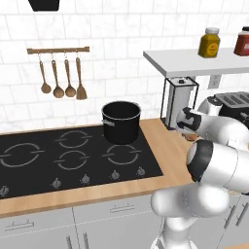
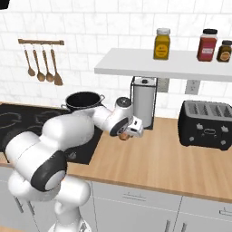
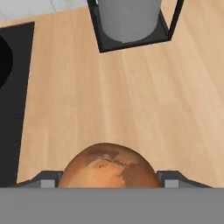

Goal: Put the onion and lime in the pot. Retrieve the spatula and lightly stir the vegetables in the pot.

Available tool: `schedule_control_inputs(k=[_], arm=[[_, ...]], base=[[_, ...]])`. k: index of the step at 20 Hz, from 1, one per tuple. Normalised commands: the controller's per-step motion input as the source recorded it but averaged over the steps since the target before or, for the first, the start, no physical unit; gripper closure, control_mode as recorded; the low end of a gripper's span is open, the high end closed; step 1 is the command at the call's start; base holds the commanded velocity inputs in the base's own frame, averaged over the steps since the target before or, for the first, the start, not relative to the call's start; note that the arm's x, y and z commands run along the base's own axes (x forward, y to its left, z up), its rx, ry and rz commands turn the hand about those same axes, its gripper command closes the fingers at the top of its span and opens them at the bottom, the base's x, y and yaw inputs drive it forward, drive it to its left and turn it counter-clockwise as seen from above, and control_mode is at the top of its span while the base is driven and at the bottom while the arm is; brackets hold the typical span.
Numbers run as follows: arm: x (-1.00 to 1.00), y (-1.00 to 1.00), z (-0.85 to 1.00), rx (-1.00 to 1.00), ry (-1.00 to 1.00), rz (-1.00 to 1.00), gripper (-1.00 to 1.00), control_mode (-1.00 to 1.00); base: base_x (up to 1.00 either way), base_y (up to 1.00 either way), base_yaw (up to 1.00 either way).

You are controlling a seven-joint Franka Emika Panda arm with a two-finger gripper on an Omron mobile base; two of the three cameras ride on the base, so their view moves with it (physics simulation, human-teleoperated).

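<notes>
Brown, papery and round, the onion (image 3: 107, 166) sits between my gripper (image 2: 126, 134) fingers, which stand fairly wide and appear closed against its flanks; in the hand view it bulges up between the two dark tips, its skin mottled with darker rust patches. I judge it gripped, though whether it has left the wood I cannot tell.

Status of the task, as I read it:
1. Onion: in the claw, above or on the pale wooden counter (image 2: 172, 158), just in front of the black wire paper-towel stand (image 2: 144, 102). Not yet in the pot.
2. Lime: I cannot locate it.
3. Spatula: hanging at the right end of the wall rail; stirring is not yet begun.

The tall black cylindrical pot (image 1: 120, 121) stands on the rear right burner of the flat black glass hob (image 1: 73, 158), near the counter edge. Its walls are straight and matt, with a thin rim and a small side handle; its interior reads dark and I cannot tell what, if anything, lies inside. It is to the left of the gripper, a short carry away.

Other surfaces: glossy white tile wall, a white shelf (image 2: 167, 63) bearing jars, a boxy black toaster (image 2: 206, 123), and brown wooden spoons (image 1: 61, 78) on a rail, beside the spatula required.
</notes>
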Motion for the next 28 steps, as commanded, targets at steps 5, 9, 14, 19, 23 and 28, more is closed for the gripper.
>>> schedule_control_inputs(k=[5,9,14,19,23,28], arm=[[-0.22,1.0,0.98,-0.02,0.0,0.12,1.0,-1.0],[-0.07,1.0,0.99,-0.05,0.0,0.13,1.0,-1.0],[0.0,1.0,0.94,-0.06,-0.03,0.11,1.0,-1.0],[0.11,0.95,0.59,-0.06,-0.08,0.07,1.0,-1.0],[0.59,0.59,0.01,-0.08,-0.03,0.01,1.0,-1.0],[0.75,0.3,-0.29,-0.09,0.0,0.0,1.0,-1.0]], base=[[0.0,0.0,0.0],[0.0,0.0,0.0],[0.0,0.0,0.0],[0.0,0.0,0.0],[0.0,0.0,0.0],[0.0,0.0,0.0]])
